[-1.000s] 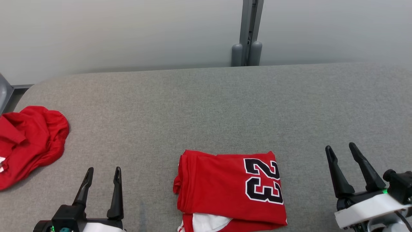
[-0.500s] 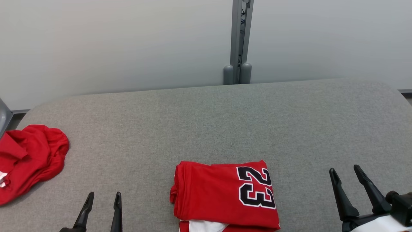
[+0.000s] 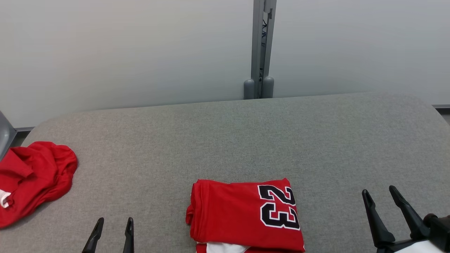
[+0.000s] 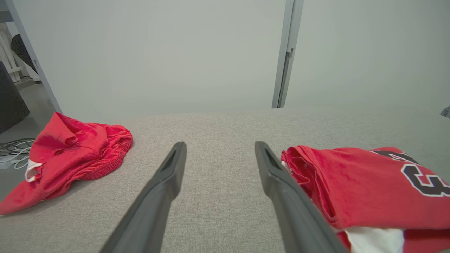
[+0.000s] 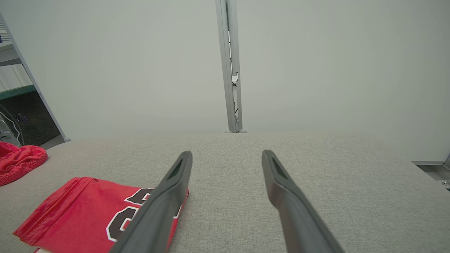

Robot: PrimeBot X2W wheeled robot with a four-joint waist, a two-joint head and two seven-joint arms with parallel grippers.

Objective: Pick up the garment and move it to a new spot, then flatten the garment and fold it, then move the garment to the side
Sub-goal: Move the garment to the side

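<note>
A folded red garment (image 3: 242,216) with a black "23" lies flat at the front middle of the grey table (image 3: 225,133); white fabric peeks out at its near edge. It also shows at the right of the left wrist view (image 4: 358,182) and at the lower left of the right wrist view (image 5: 88,214). My left gripper (image 3: 113,222) is open, left of the garment and apart from it. Its fingers (image 4: 165,179) have nothing between them. My right gripper (image 3: 379,193) stands open to the garment's right, holding nothing, with bare table between its fingers (image 5: 281,175).
A second red garment (image 3: 30,175) lies crumpled at the table's left edge, seen too in the left wrist view (image 4: 70,151). A grey post (image 3: 260,49) stands against the pale wall behind the table. Cables (image 4: 12,147) lie on the floor at the left.
The head camera has tilted up, so the table and the garments sit lower in the picture and both grippers show less. The garments have not shifted on the table, and both grippers stay open.
</note>
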